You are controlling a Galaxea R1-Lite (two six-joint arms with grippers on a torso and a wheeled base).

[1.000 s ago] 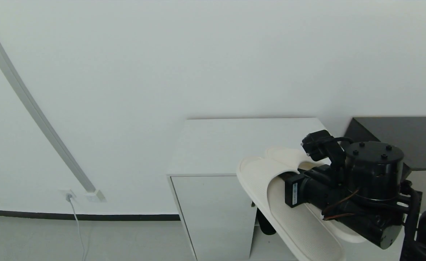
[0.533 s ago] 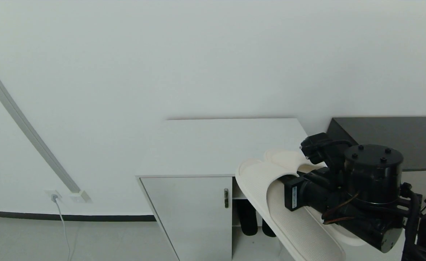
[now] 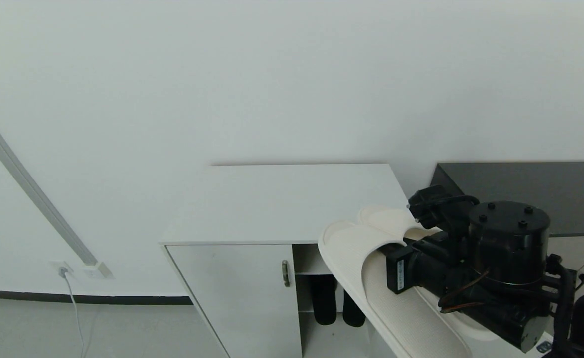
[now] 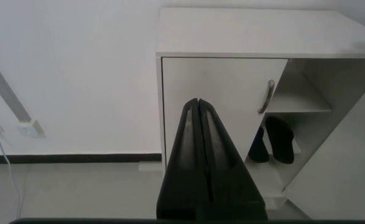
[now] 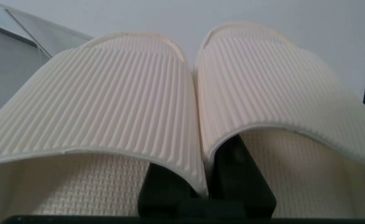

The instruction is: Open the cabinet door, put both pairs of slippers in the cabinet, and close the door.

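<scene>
A white cabinet stands against the wall. Its left door is closed, with a metal handle. The right side is open, and a black pair of slippers stands inside on the lower shelf. The same black pair of slippers sits beyond the handle. My right gripper is shut on a cream pair of slippers, held side by side in the air before the open side; its fingers reach under the straps. My left gripper is shut with nothing in it, facing the closed door.
The opened right door juts toward me on the cabinet's right. A dark unit adjoins the cabinet on the right. A slanted conduit, a wall socket and a cable sit at the left, with bare floor below.
The whole head view has shifted, so the cabinet now lies farther left and its open side with the black pair shows. My right gripper still holds the cream pair.
</scene>
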